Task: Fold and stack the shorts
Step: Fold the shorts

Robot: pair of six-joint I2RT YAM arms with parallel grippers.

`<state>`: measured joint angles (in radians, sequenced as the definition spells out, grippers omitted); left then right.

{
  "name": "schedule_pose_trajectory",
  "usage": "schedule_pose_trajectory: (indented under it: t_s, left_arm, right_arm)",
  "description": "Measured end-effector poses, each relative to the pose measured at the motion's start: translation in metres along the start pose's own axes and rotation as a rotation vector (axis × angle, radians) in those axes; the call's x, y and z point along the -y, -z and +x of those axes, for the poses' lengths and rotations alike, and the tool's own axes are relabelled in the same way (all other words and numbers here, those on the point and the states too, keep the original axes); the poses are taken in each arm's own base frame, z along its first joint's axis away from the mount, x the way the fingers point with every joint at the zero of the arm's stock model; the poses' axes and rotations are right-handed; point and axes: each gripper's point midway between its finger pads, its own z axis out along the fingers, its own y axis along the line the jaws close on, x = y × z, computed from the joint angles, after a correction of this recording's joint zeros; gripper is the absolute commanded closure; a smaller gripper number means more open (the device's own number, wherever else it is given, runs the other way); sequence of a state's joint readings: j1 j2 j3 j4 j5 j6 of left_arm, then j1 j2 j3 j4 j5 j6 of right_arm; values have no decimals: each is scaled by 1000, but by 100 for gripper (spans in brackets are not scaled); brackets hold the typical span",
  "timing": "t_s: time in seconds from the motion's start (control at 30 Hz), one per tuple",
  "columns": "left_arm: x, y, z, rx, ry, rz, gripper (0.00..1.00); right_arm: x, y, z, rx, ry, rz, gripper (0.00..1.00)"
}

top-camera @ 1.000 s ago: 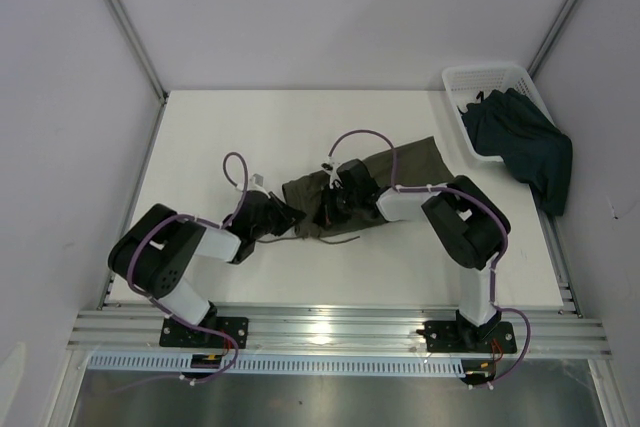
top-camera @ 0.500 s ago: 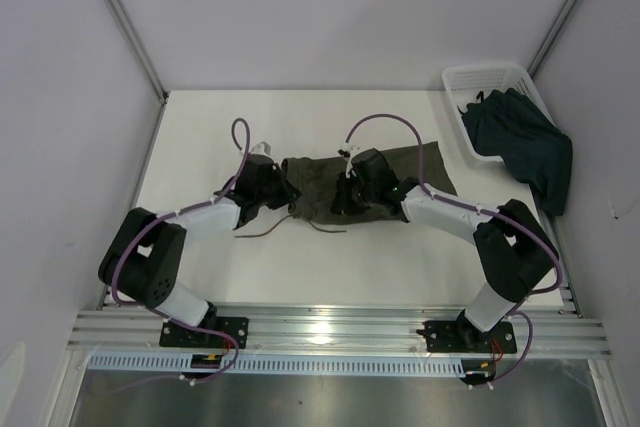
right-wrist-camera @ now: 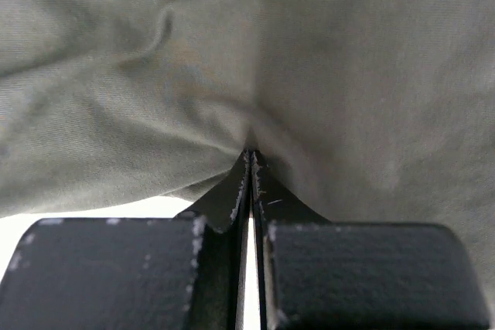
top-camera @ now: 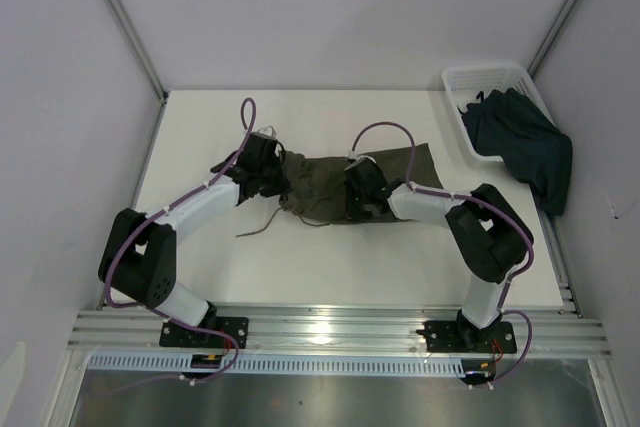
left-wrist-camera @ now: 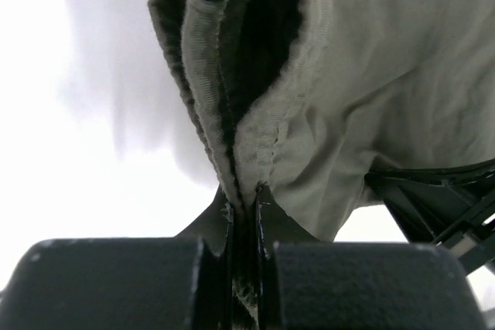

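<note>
Between the clenched left gripper (left-wrist-camera: 244, 191) fingers, pinched waistband of olive-green cloth shorts (left-wrist-camera: 387, 75), spreading beyond the tips. At the tips of the right gripper (right-wrist-camera: 249, 156), likewise clamped, a pucker of that cloth.

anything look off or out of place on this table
Yes. The dark navy-teal cloth shorts spill out of the white plastic mesh basket at the far right, draped over its rim. The olive-green cloth shorts mid-table lie rumpled, with a drawstring trailing loose on the near side.
</note>
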<state>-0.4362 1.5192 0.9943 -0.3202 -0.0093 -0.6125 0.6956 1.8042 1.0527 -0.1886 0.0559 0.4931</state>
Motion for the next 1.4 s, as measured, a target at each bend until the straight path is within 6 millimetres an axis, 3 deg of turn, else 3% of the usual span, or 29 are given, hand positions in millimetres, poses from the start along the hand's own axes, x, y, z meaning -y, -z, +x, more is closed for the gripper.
schedule_pose_trajectory:
  t_s: [0.2, 0.37, 0.5, 0.57, 0.7, 0.83, 1.03, 1.17, 1.4]
  left_arm:
    - [-7, 16, -11, -16, -58, -74, 100]
    - [-10, 32, -25, -3, -103, -124, 100]
    - [-15, 43, -29, -4, -129, -155, 100]
    - [-15, 48, -31, -3, -137, -163, 100]
    - [-16, 58, -34, 8, -149, -165, 100]
    - [-14, 67, -38, 18, -160, -162, 100]
    - [-12, 72, -43, 22, -181, -160, 100]
    - [-13, 73, -42, 17, -188, -162, 100]
    - [-14, 74, -39, 4, -193, -168, 100]
  right_arm:
    - [-34, -8, 5, 17, 39, -10, 100]
    - [-79, -10, 19, -3, 100, -72, 100]
    - [-109, -3, 27, -29, 129, -130, 100]
    - [-117, 2, 19, -21, 128, -144, 100]
    - [-120, 7, -8, 14, 95, -152, 100]
    - [-110, 8, -39, 55, 32, -142, 100]
    - [-87, 5, -65, 82, -55, -124, 100]
    - [-85, -3, -85, 113, -91, -136, 100]
    - [-86, -34, -92, 113, -134, -164, 100]
